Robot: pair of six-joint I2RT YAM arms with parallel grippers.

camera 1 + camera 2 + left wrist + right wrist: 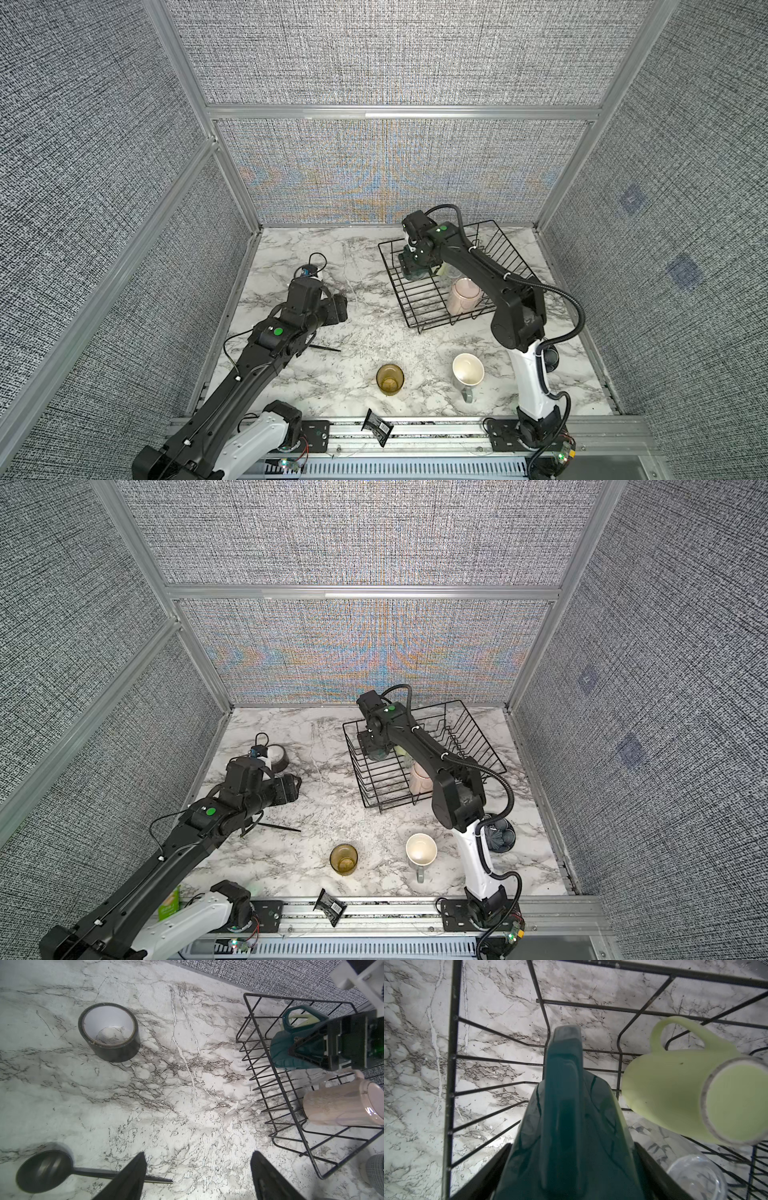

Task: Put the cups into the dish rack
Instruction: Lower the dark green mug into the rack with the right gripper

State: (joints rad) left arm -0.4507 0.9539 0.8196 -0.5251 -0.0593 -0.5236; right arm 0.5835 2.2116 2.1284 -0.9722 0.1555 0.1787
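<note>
The black wire dish rack [515, 249] [478, 737] [276, 1076] [452, 1064] stands at the back right of the marble table. My right gripper [572, 1145] [415, 266] reaches down into its left end, shut on the teal mug [571, 1115] [282, 1049]. Beside that mug in the rack lie the light green mug [675, 1093] and a small clear glass [695, 1176]. The tall pink mug [463, 299] [336, 1103] lies nearer the front of the rack. The amber glass [390, 378] [343, 859] and the grey mug [467, 372] [421, 850] stand upright on the table near the front. My left gripper [199, 1153] [338, 309] hovers open over bare table.
A black tape roll [108, 1032] [276, 756] sits behind the left arm. A black scoop [43, 1169] lies under it. A dark patterned bowl [500, 833] stands behind the right arm's base. A black packet [377, 426] rests on the front rail.
</note>
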